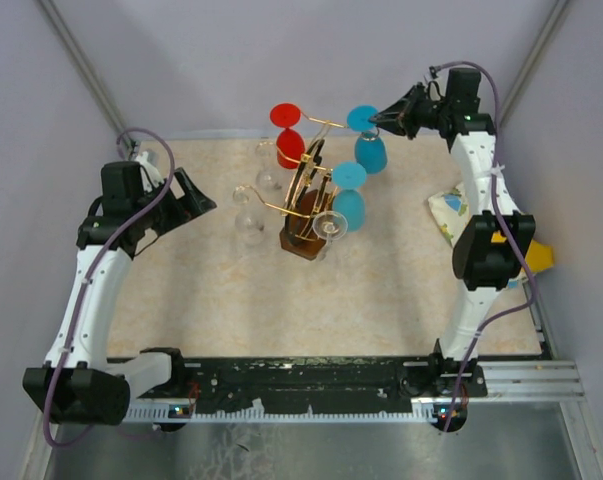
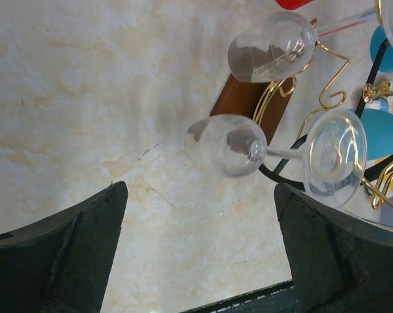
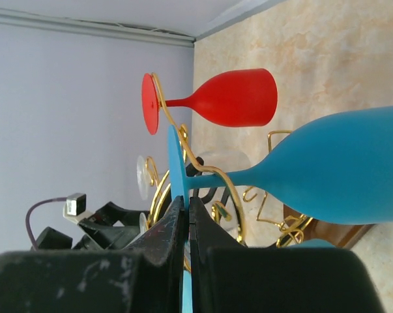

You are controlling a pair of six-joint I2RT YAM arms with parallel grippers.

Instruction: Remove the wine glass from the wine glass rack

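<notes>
Nearest the arm bases, the left gripper hovers above the table, its fingers spread wide and holding nothing. It faces the clear glasses that hang on the left side of the rack. The gold wire rack stands mid-table on a dark wooden base, with a red glass hanging at its far top. Farthest back, the right gripper is pinched tight on the thin rim of the foot of the blue glass. This glass hangs bowl-down from the top right hook, its foot caught behind the wire. It looks light, stiff and smooth, so probably slippery and breakable. The hold on the foot's edge seems narrow. The stem just under the foot would likely give a surer grasp, and the glass probably needs sliding out along the hook rather than pulling straight off.
</notes>
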